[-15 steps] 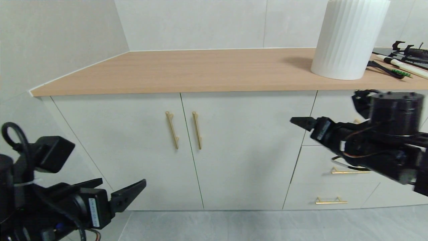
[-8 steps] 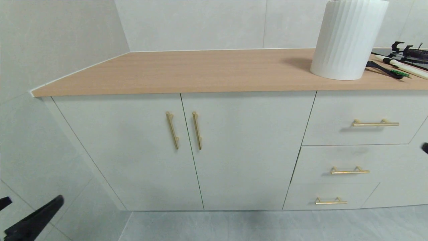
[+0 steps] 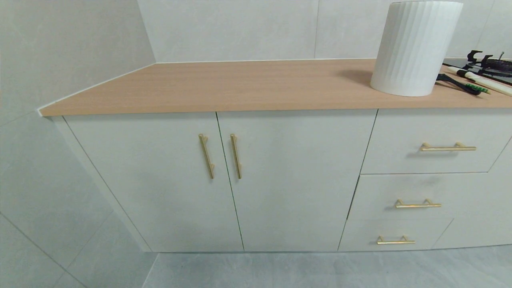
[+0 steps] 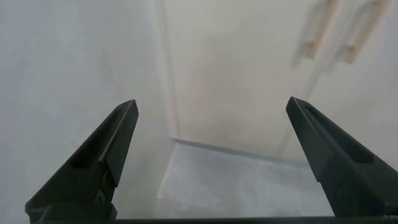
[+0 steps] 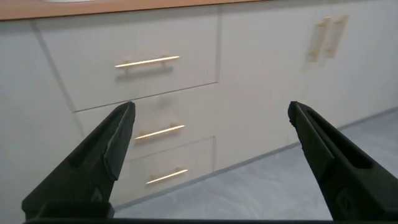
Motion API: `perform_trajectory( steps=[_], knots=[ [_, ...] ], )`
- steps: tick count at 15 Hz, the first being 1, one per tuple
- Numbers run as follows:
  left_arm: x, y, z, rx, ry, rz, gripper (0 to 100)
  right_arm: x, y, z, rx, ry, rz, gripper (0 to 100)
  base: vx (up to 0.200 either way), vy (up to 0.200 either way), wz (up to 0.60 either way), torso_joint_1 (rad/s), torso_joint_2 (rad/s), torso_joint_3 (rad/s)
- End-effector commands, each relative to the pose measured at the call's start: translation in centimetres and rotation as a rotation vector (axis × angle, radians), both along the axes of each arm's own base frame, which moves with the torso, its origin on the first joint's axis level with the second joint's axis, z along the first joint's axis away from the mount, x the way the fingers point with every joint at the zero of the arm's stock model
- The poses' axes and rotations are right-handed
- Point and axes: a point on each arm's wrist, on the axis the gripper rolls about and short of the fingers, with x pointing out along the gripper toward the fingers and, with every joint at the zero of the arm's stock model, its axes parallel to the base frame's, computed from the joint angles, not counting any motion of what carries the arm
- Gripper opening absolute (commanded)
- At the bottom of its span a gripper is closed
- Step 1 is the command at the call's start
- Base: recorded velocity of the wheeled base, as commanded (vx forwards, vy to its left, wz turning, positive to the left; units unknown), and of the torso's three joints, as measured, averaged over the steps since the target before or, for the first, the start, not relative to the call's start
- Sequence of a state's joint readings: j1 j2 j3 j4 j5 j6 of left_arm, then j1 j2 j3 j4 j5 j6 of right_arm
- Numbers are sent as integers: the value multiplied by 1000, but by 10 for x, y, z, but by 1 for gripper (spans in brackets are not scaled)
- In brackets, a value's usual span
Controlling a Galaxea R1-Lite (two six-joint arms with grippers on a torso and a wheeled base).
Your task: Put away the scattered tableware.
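Scattered utensils (image 3: 474,80), a black-handled one and a white-handled one among them, lie on the wooden countertop (image 3: 224,86) at the far right, beside a tall white ribbed container (image 3: 414,48). My left gripper (image 4: 211,118) is open and empty, low down facing the left cabinet door and the floor. My right gripper (image 5: 211,115) is open and empty too, held in front of the drawers (image 5: 143,65).
White cabinet with two doors with gold handles (image 3: 221,156) on the left and three drawers with gold handles (image 3: 448,148) on the right. A black stove grate (image 3: 490,62) sits at the counter's far right. Tiled wall on the left, grey floor (image 3: 320,270) below.
Both arms have dropped out of the head view: a second ago each gripper hung in front of the cabinet, half a second ago only tips showed at the edges.
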State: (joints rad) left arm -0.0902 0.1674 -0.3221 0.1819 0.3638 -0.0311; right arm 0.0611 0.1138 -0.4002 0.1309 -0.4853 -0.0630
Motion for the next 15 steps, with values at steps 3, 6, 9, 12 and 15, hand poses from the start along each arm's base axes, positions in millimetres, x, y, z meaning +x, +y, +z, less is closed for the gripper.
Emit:
perform_trajectory(
  steps=[3,6,9,12,15],
  knots=[
    [-5,-2,-52,2,5,159,100,0,4,-36,-2,-6,-47,100,0,0,0,0,0,0],
    [4,-3,-66,38,1,111,100,25,6,-81,-1,54,45,100,0,0,0,0,0,0],
    [10,-8,-69,65,-55,-117,100,29,10,-91,4,101,267,100,0,0,0,0,0,0],
    [10,-11,-75,63,-1,-243,100,29,12,-90,-4,95,342,100,0,0,0,0,0,0],
    [10,-11,-74,41,-15,-234,100,29,13,-96,0,164,403,100,0,0,0,0,0,0]
  ],
)
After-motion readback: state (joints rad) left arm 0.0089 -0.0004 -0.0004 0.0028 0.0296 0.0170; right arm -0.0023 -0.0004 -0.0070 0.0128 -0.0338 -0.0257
